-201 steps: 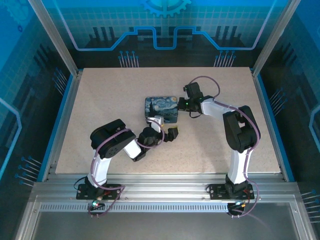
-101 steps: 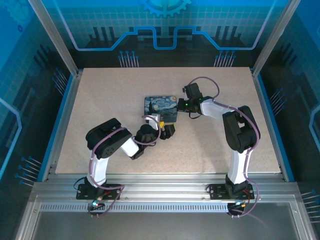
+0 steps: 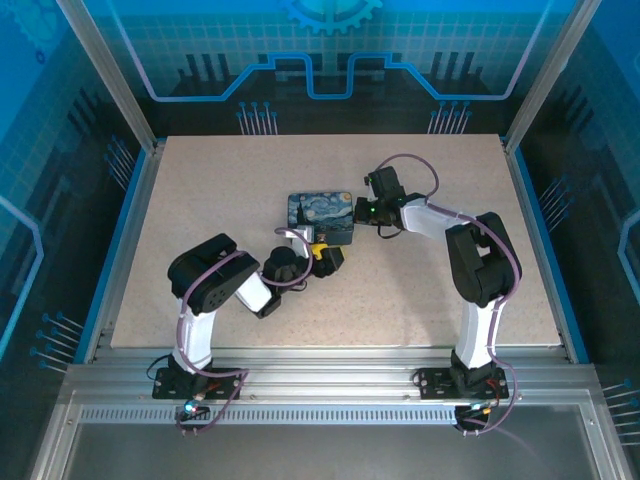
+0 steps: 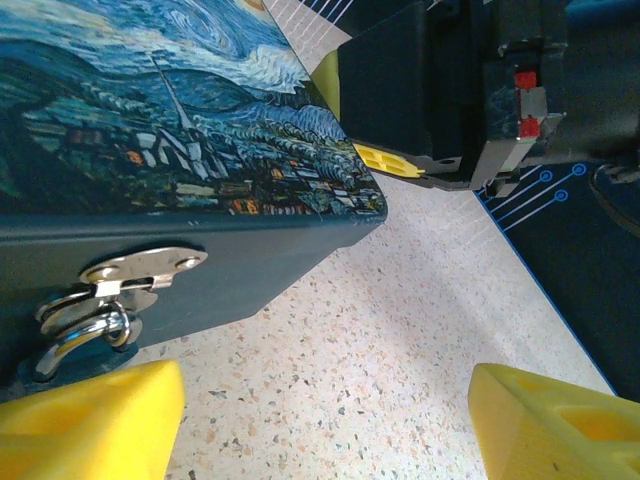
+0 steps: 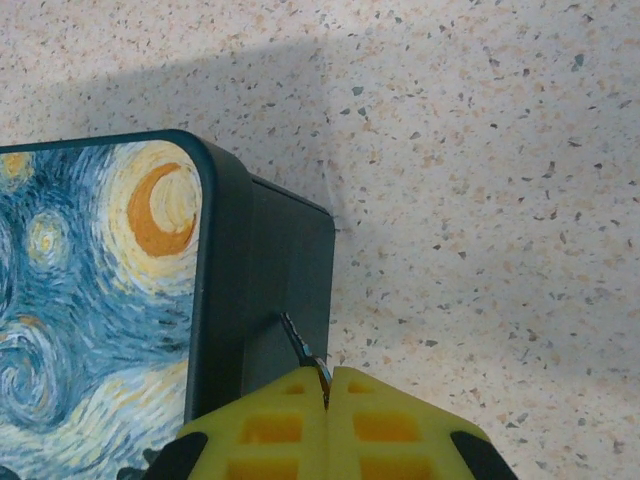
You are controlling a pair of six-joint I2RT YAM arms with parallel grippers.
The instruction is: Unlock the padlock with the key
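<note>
Speckled, stone-like table (image 3: 200, 200) under a round-cornered dark-blue box (image 3: 320, 211) with a glossy lid of swirled night sky. On the box's front wall, a flat silvery hasp (image 4: 142, 268), and through it a chrome-bright curved shackle: the padlock (image 4: 78, 340), hanging just beside one of the left fingers (image 4: 95, 420). Those released, blocky yellow plastic, spread wide over bare table. Right fingers (image 5: 385, 425) clenched flush together on the key (image 5: 303, 348), a thin dark metal sliver jutting from the seam, tip close by the box's matte side wall.
</note>
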